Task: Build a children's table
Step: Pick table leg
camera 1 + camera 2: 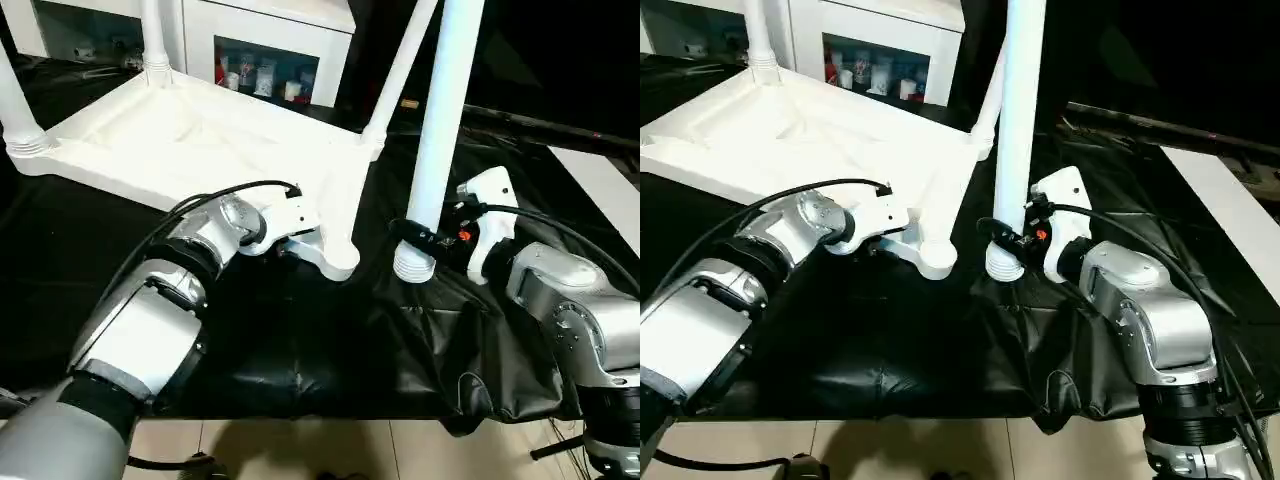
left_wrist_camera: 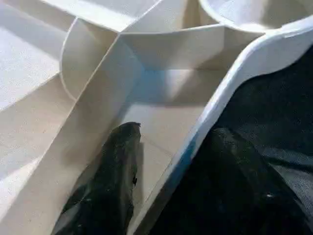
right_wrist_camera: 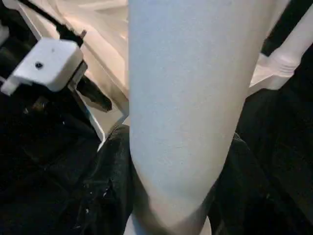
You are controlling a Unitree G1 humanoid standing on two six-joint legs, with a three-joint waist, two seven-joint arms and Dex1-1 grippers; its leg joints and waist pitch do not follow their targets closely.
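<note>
At near corner of the upturned table top [image 1: 200, 140], one socket [image 1: 340, 262] empty, mouth facing up; other three corners already carrying legs [image 1: 155, 40] that rise out of frame. Lying ribs-up on the black-draped work table [image 1: 300, 340], flat, near rim towards the robot.

Right of that socket, just beside it with a strip of black cloth between: fourth leg [image 1: 440, 120], long axis close to vertical, ribbed plug end [image 1: 1005, 262] down and hanging clear of the drape. Upper end out of frame.

Right gripper [image 1: 425, 238] clamped on the leg low down, just above the ribbed end, one finger each side of the tube (right wrist view shows both hugging it). Nearer arm for the insert, obviously.

Left gripper [image 2: 173, 129] astride the top's rim next to the empty socket, half spread: inner finger [image 2: 112, 186] down in the ribbed pocket with bare plastic showing between it and the wall, outer one over the cloth. Reads as bracing position, not yet a pinch.

Key relation: socket lies to the left of the leg's foot and slightly higher than the drape. Leg axis already roughly in line with socket axis. Judgement: already higher than the socket lip, needs sideways shift left, then straight push down, with rim held against sliding. Risk: plug catching the lip and tipping the top.
</note>
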